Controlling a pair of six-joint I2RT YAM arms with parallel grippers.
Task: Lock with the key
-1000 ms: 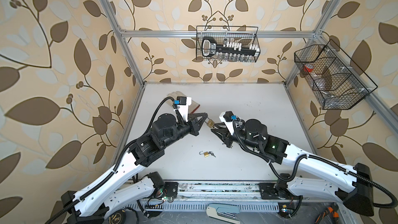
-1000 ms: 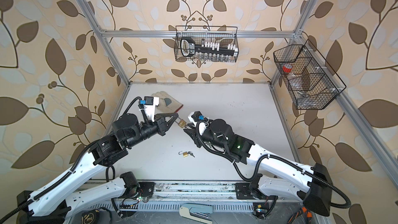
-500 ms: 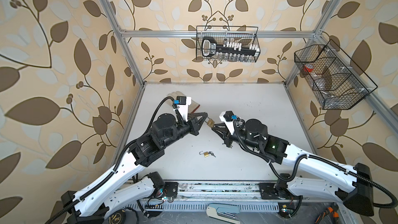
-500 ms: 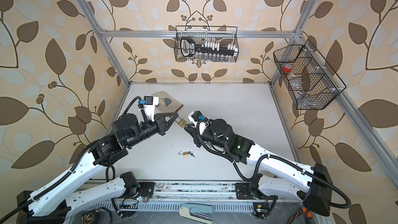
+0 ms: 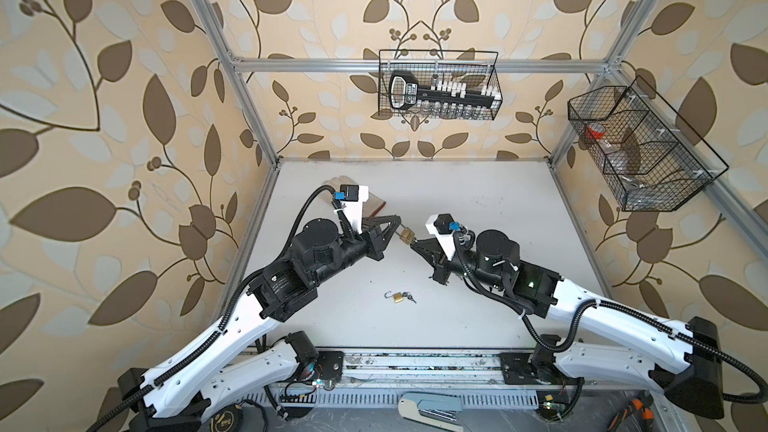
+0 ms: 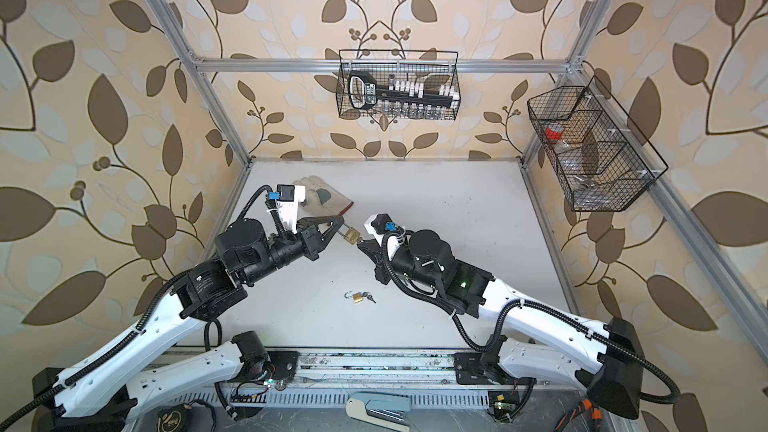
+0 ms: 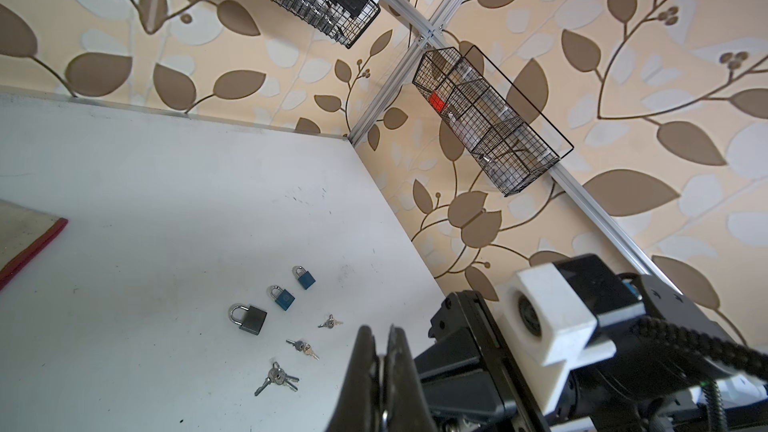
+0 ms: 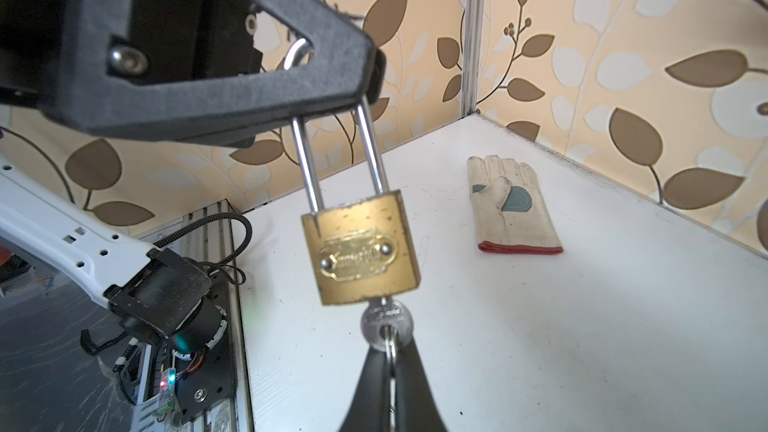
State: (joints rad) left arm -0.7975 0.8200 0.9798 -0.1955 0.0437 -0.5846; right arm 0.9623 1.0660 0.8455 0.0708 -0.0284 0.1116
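A brass padlock [image 8: 361,249] hangs in the air over the white table [image 5: 478,201], also seen in both top views [image 5: 407,235] [image 6: 352,235]. My left gripper [image 5: 398,222] [image 6: 341,224] [image 7: 382,338] is shut on its long steel shackle [image 8: 370,147]. Both shackle legs reach into the body. A silver key [image 8: 386,324] sticks out of the padlock's underside. My right gripper [image 8: 390,351] [image 5: 412,246] [image 6: 359,243] is shut on the key's head and ring, directly opposite the left gripper.
A small brass padlock with keys [image 5: 398,297] [image 6: 357,297] lies on the table in front of the arms. A grey padlock [image 7: 249,317], two blue padlocks [image 7: 284,297] and several key bunches [image 7: 276,378] lie nearby. A work glove [image 8: 515,205] lies at the back left. Wire baskets [image 5: 440,85] [image 5: 640,147] hang on the walls.
The right gripper's fingers have closed onto the key in the padlock. Both arms and the padlock stay about where they were.
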